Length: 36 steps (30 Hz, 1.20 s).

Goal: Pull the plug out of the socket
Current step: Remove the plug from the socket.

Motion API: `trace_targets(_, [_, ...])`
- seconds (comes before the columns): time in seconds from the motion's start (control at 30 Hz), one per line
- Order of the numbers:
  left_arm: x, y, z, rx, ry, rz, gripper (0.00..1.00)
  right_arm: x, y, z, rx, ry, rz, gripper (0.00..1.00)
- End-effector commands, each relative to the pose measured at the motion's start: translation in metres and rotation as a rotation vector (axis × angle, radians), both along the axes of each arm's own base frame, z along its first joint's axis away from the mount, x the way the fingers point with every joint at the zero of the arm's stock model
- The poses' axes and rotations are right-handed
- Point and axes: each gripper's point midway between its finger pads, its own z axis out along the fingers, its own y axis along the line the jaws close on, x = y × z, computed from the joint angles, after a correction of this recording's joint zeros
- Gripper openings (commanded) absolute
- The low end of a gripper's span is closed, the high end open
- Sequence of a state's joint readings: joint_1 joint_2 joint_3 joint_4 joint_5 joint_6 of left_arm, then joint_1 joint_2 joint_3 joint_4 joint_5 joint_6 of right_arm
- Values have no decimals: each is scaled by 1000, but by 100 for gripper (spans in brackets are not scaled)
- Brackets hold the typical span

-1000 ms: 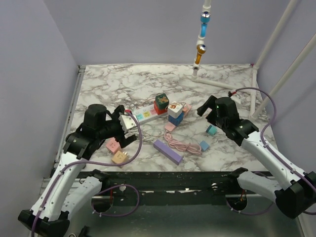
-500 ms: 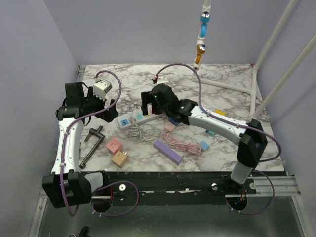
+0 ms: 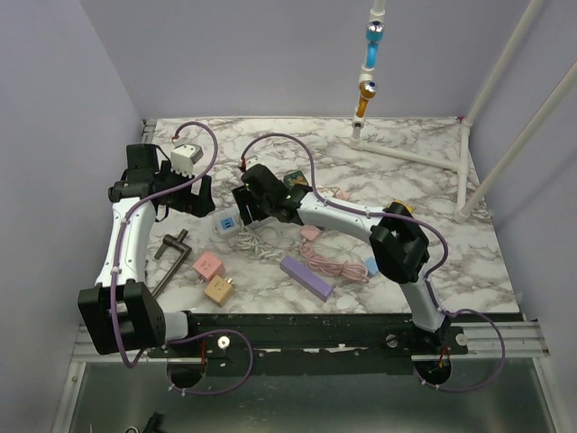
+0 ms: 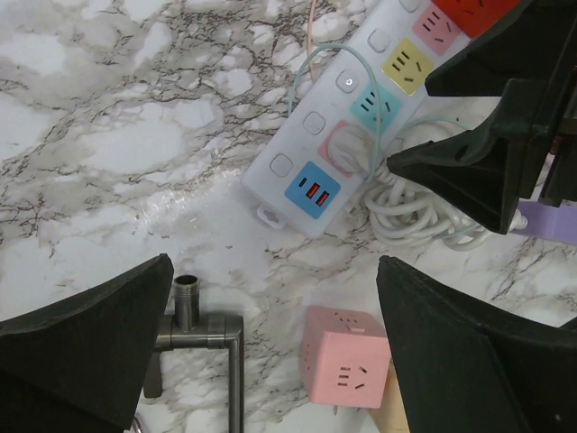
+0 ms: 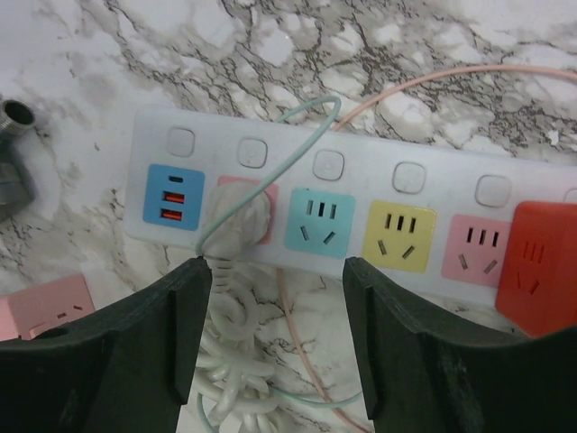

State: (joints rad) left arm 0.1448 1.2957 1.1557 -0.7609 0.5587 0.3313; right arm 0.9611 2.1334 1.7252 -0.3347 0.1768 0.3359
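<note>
Left pincer (image 4: pixel 275 271) is wide apart and empty, over the surface (image 4: pixel 108 135) just left of the power strip (image 4: pixel 297 171). The strip's long axis runs diagonally, USB end toward the left arm; the far end is hidden under the right arm. White plug (image 5: pixel 242 216) sits next to the USB end, pins hidden, cord (image 5: pixel 230 379) coiling toward the near edge. Right pincer (image 5: pixel 275 266) is apart, straddling the cord, not clamped.

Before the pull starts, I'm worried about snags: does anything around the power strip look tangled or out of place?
Yes. The white cord lies in a tangled heap beside the power strip, and a thin green wire loops across the strip's face by the white plug. Either might snag.
</note>
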Motion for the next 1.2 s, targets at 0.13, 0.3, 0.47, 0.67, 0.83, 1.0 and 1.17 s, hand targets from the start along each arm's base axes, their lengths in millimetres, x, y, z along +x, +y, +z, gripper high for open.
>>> trace_targets(0.13, [4, 20, -18, 78, 27, 78, 98, 0, 16, -10, -7, 15, 39, 63])
trace_targets(0.3, [2, 26, -29, 115, 31, 83, 98, -5, 20, -21, -27, 26, 39, 59])
trace_targets(0.47, [0, 28, -34, 123, 39, 89, 98, -15, 35, -28, -51, 11, 70, 65])
trace_targets(0.67, [0, 28, -33, 125, 33, 88, 98, -13, 37, -38, -116, -12, 49, 73])
trace_targets(0.83, [-1, 27, -36, 119, 40, 87, 98, -12, 37, -32, -109, -23, 49, 73])
trace_targets(1.0, [0, 23, -44, 96, 52, 75, 95, -7, 31, -25, -116, -62, 26, 71])
trace_targets(1.17, [1, 19, -49, 85, 36, 42, 95, -4, 37, -34, -123, -54, 33, 63])
